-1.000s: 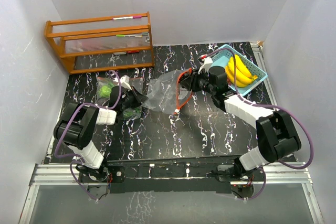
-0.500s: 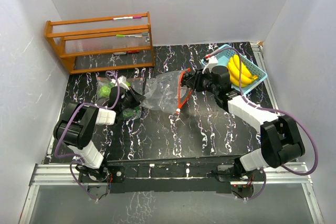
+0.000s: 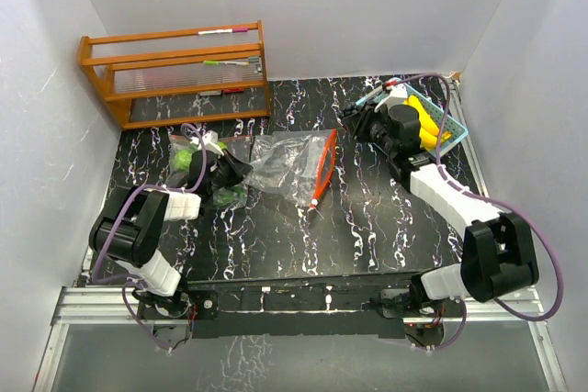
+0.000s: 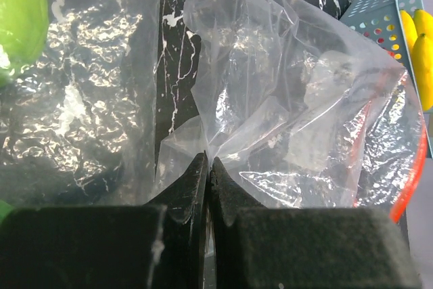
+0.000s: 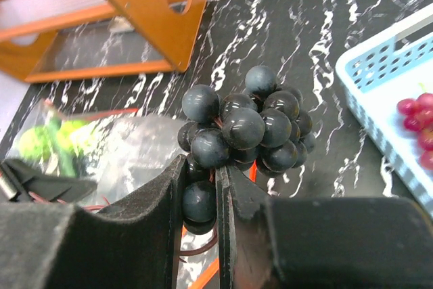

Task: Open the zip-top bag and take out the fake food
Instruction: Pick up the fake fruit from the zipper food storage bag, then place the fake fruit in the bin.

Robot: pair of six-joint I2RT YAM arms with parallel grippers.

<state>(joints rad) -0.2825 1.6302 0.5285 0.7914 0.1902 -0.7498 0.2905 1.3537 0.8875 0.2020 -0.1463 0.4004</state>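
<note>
— Jaws of the left gripper?
— Pressed together, pinching a fold of the clear zip-top plastic bag with the orange-red seal strip. It lies crumpled on the black white-veined marble table, seal side toward the right arm.
— Right gripper?
— Clamped on the lower berries of the dark purple plastic grape cluster, held clear of the table, outside the bag, near the light-blue perforated plastic basket.
— Other food?
— The yellow plastic banana bunch lies in that basket, and a red grape bunch too. Green plastic pieces sit beside the left wrist, at a second clear film bag; whether inside it, cannot tell.
— Obstructions?
— An orange wooden rack stands at the back left, well apart. From above, the right wrist hides part of the basket
</note>
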